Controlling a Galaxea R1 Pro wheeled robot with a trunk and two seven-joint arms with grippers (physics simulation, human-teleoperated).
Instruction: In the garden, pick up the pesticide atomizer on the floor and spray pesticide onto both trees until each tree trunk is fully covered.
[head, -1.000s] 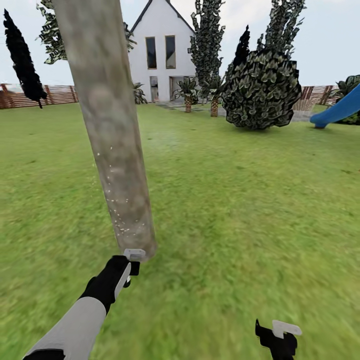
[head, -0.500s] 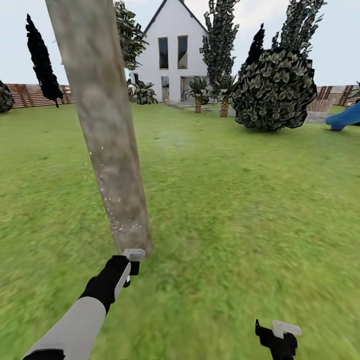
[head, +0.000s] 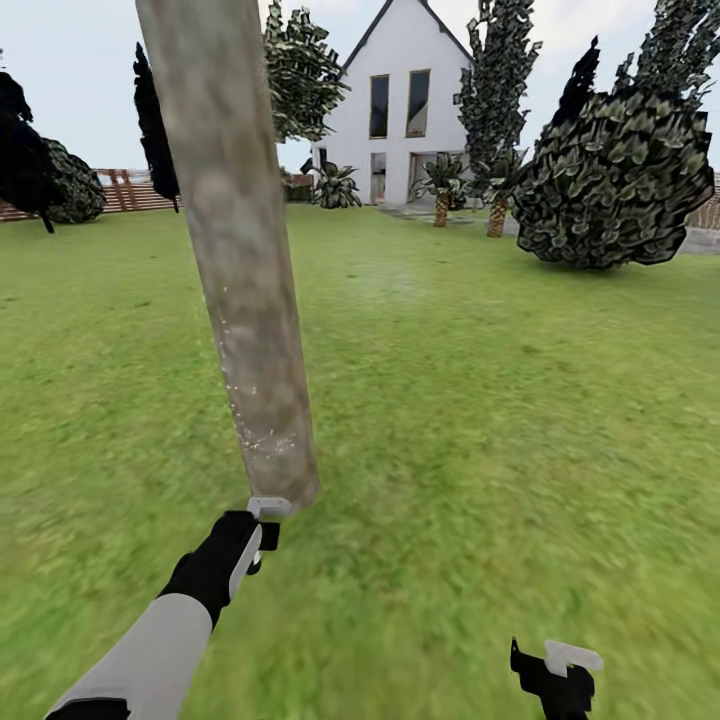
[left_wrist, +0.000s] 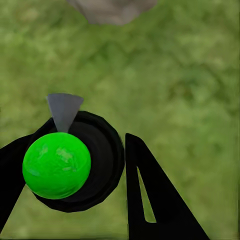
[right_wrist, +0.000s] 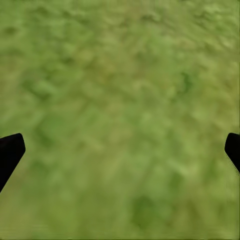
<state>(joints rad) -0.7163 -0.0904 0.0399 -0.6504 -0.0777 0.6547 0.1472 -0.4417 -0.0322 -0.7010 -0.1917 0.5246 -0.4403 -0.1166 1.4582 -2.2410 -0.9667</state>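
A thick pale grey-beige tree trunk (head: 240, 250) rises from the grass just ahead on the left, with white specks on its lower part (head: 262, 435). My left gripper (head: 258, 530) hovers right in front of the trunk's foot, shut on the pesticide atomizer (head: 268, 507), whose pale grey head points at the trunk. The left wrist view has the atomizer (left_wrist: 75, 160) as a black round body with a green top and a grey nozzle, held between black fingers (left_wrist: 150, 195). The trunk's base (left_wrist: 111, 9) lies just beyond. My right gripper (head: 560, 670) hangs open over bare grass (right_wrist: 120, 100).
Green lawn (head: 480, 400) stretches all round. A large dark bush (head: 620, 180) stands at the far right. The white house (head: 410, 100), short palms (head: 440, 185) and tall trees (head: 497, 80) lie far ahead. A wooden fence (head: 130, 190) and black trees (head: 20, 160) are at the far left.
The whole picture has slid to the right, so the camera has turned left. Both arms keep their places in the view, and the left gripper still holds the atomizer at the trunk's foot.
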